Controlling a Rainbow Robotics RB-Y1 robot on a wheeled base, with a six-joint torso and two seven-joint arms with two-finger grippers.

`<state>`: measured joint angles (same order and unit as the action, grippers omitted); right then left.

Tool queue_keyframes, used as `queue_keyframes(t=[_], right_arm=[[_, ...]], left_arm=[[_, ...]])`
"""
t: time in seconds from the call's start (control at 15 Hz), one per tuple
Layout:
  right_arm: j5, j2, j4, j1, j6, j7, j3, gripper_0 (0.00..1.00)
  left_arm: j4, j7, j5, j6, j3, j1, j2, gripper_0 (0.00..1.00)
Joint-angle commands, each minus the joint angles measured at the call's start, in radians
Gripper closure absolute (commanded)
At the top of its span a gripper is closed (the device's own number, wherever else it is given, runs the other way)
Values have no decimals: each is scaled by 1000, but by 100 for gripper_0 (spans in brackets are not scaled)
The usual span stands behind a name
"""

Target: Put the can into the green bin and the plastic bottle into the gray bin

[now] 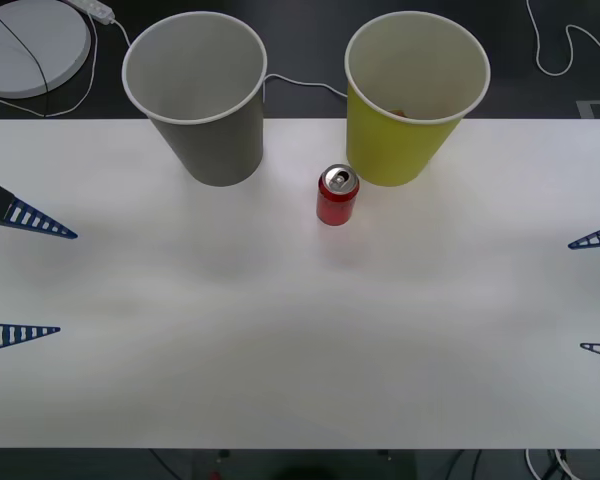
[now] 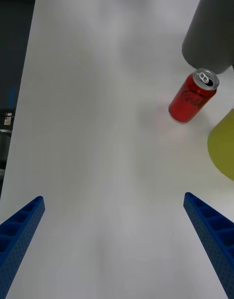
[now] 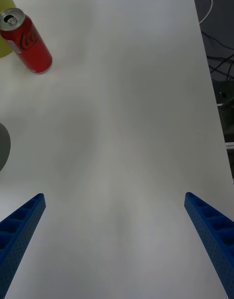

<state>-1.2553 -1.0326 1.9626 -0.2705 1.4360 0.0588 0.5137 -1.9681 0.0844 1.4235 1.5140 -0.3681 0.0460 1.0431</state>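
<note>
Red can, upright at centre frame, looks light, rigid, slick: grasp mid-body. Left gripper and right gripper both gape, empty.

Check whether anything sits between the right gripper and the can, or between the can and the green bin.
Nothing visible does. Bare table lies between the open right gripper and the upright can. The green bin stands just behind the can; its rim is higher than the can.

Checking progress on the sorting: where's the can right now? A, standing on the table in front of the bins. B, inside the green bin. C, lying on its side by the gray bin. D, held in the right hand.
A: the can stands upright on the table, just before the green bin.
</note>
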Motion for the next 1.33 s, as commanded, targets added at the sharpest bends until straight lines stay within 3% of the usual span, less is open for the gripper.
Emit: queue_keyframes(t=[0.07,0.33,0.6,1.07,1.33], right_arm=[[16,3,10,-39,-109,7,-52,0],[68,3,61,-164,-376,16,-150,0],[136,3,65,-219,-529,39,-258,0],[203,-15,102,-222,-838,70,-488,0],[271,-78,183,-220,-1115,72,-649,0]], left_arm=[[0,0,0,0,0,0,0,0],[0,0,0,0,0,0,0,0],[0,0,0,0,0,0,0,0],[0,0,0,0,0,0,0,0],[0,0,0,0,0,0,0,0]])
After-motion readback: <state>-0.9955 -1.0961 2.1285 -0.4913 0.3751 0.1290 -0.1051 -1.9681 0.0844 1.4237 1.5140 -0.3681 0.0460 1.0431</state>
